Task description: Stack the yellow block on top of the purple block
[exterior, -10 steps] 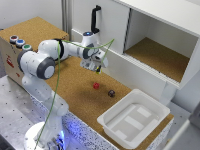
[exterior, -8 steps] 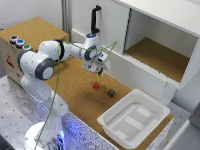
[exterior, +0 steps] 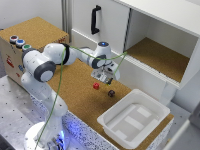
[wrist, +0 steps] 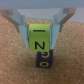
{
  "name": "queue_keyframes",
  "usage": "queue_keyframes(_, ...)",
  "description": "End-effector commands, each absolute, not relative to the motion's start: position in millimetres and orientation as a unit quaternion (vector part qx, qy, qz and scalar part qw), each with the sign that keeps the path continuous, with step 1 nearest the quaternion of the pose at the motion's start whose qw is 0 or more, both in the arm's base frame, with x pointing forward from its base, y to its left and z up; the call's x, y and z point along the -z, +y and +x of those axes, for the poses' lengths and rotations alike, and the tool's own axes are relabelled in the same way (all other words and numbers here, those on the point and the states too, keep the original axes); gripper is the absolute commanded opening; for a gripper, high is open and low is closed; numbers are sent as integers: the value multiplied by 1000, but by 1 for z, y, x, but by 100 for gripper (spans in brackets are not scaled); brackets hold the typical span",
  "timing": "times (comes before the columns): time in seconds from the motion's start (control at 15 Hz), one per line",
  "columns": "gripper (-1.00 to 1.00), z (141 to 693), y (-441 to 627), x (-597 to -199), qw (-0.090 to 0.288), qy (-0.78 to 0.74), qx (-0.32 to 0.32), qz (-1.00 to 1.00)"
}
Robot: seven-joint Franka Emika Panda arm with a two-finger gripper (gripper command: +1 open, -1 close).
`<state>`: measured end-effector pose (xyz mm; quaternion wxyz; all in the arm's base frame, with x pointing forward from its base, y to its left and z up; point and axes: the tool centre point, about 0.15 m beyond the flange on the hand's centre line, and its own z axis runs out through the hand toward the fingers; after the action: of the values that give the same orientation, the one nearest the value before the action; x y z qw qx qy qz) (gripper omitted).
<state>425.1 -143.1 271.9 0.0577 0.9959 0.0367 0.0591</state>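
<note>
Jaws [wrist: 39, 39] closed on the small yellow cube [wrist: 39, 38], which is held off the cork-topped table [exterior: 75, 90] directly over the small dark purple cube [wrist: 43, 59], apparently to align the faces before stacking. Arm reaches out nearly level, wrist turned downward. Purple cube [exterior: 111, 93] sits on the cork just beside a small red cube [exterior: 96, 86].
</note>
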Motion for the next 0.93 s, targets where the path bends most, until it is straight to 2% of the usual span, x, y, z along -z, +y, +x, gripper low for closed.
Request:
queue_keyframes(0.0, -100, 446, -175, -246, 13, 52, -43, 998)
queue_keyframes(0.27, -100, 447, -177, -233, 9, 44, -36, 998)
queue_keyframes(0.6, -100, 447, -168, -237, 7, 53, -43, 998)
queue_keyframes(0.87, -100, 442, -163, -229, 3, 57, -23, 998)
